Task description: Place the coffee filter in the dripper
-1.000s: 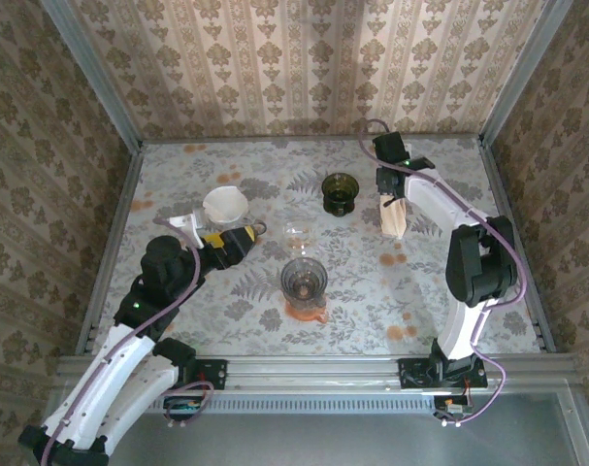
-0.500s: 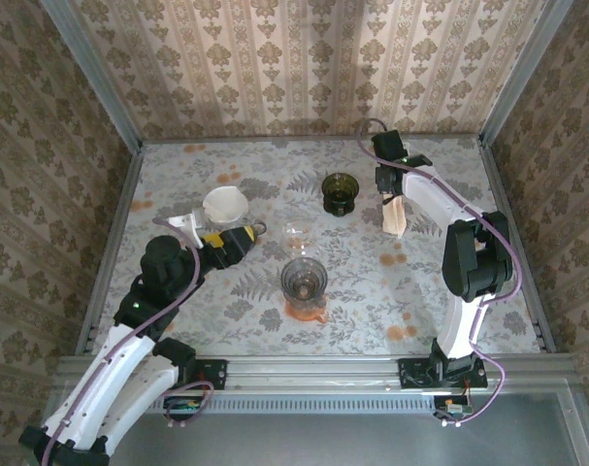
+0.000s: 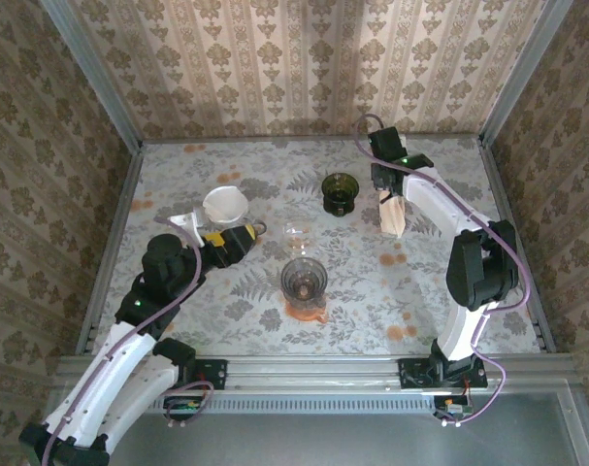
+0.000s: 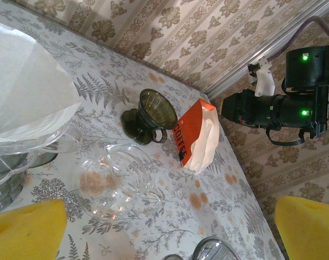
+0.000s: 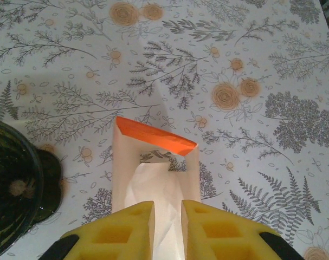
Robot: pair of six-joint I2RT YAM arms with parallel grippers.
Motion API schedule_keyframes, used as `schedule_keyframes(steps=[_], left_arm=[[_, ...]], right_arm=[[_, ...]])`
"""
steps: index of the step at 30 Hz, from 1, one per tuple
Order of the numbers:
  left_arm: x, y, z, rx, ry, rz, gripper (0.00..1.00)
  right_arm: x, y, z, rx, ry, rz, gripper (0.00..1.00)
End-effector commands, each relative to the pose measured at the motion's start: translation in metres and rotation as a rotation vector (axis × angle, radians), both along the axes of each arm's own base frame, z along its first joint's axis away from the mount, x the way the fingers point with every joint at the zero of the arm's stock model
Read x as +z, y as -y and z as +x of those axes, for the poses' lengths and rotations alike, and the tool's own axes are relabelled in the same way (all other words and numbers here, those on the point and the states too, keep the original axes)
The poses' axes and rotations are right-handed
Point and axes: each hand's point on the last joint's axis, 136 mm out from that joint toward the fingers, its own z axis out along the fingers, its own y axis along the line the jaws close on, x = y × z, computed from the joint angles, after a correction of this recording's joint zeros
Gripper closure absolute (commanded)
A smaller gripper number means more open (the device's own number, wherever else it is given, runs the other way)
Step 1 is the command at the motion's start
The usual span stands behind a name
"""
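1. Your right arm rises from its base at the near edge and bends at the elbow. The forearm runs to the far right of the tabletop (image 3: pixel 449 291), with the wrist turned down over the filter pack (image 5: pixel 156 140).
2. Your right hand (image 5: pixel 167 230) slants down at the open end of the pack. Its yellow pads are drawn in to a narrow slot, and the white coffee filter (image 5: pixel 153 189) sticking out of the pack runs up between them. They are not yet pinching it.
3. The coffee filter is partly inside the pack, under the orange flap. It is not in the dark dripper (image 3: pixel 341 192).
4. The dark dripper stands upright just left of the pack and apart from it. I cannot tell whether the pack rests on the tabletop or hangs slightly above it.
5. Your left arm is held well above the left half of the tabletop, its forearm pointing right. Your left hand (image 3: pixel 247 235) is level, its yellow pads spread wide with nothing between them.
6. Just beyond the left hand, a white paper cone (image 3: pixel 225 204) sits in a clear glass holder.
7. A small glass cup (image 3: pixel 296 233) stands just to the right of the left hand, and a glass server (image 3: pixel 304 280) sits nearer the bases.
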Motion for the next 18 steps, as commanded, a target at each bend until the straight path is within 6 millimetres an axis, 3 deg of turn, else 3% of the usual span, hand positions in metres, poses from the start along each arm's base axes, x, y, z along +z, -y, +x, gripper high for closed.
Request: schedule_keyframes(steps=[1,12,18], left_arm=[[0.006,0.001,0.000,-0.011,0.015,-0.022,0.00],[0.009,-0.001,-0.004,-0.012,0.024,-0.016,0.00],[0.011,0.000,-0.005,-0.018,0.025,-0.019,0.00]], right_arm=[[0.000,0.003,0.002,0.003,-0.021,-0.035,0.78],[-0.023,0.015,0.004,-0.023,-0.099,-0.101,0.79],[-0.022,0.018,0.003,-0.033,-0.095,-0.104,0.79]])
